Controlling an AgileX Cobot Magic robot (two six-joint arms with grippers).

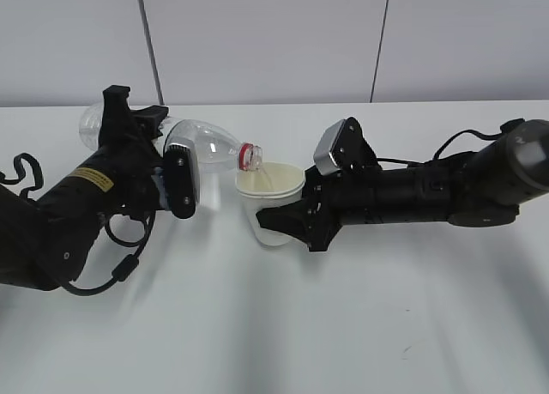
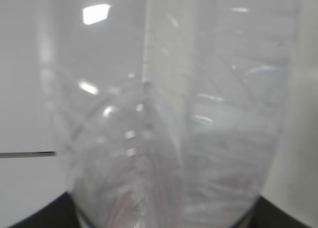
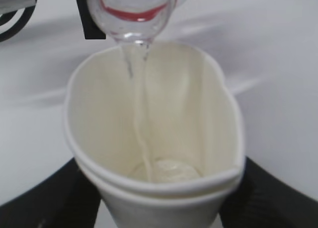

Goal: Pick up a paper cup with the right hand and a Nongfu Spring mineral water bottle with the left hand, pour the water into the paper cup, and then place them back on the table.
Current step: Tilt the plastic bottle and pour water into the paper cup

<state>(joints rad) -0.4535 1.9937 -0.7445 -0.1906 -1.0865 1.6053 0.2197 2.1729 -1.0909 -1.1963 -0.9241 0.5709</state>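
Note:
My left gripper (image 1: 176, 184) is shut on the clear Nongfu Spring bottle (image 1: 206, 145), which is tipped on its side with its red-ringed mouth (image 1: 250, 157) over the cup. The bottle (image 2: 169, 118) fills the left wrist view. My right gripper (image 1: 287, 221) is shut on the off-white paper cup (image 1: 273, 201), held above the white table (image 1: 283, 325). In the right wrist view a thin stream of water (image 3: 141, 123) runs from the bottle mouth (image 3: 131, 17) into the cup (image 3: 154, 138), and a little water lies at the bottom. The grip squeezes the cup's rim out of round.
A grey panelled wall (image 1: 274, 42) stands behind the table's far edge. The two black arms lie low over the table, left (image 1: 60, 222) and right (image 1: 463, 184), with looped cables beside the left one.

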